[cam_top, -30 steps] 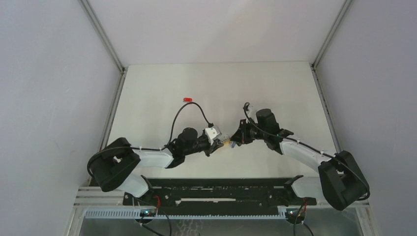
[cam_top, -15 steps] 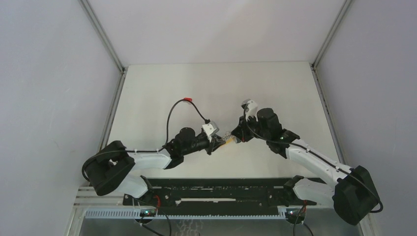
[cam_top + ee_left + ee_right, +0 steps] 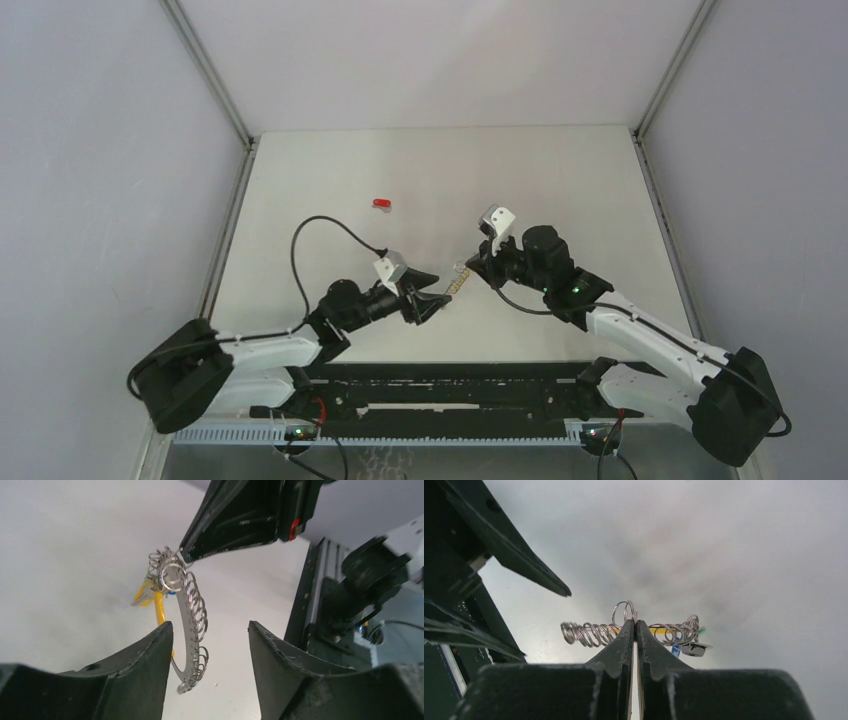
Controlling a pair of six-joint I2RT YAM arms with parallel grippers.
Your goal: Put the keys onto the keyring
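No text, label, brand, number or sign can be read in any of the three views. The worktop point(image 3: 560, 170) is plain white, and the left arm point(image 3: 262, 352) and right arm point(image 3: 645, 335) carry no marking legible at this size.

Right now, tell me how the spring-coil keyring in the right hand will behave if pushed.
Probably floppy: the spring-coil keyring curves away from the right hand, pinched at one loop. Likely light: thin wire. A push would probably swing it and the yellow key.

shiny metal keyring point(image 3: 192, 615), yellow plastic key point(image 3: 381, 202), matt white table point(image 3: 560, 180), matt black plastic fingers point(image 3: 145, 667)
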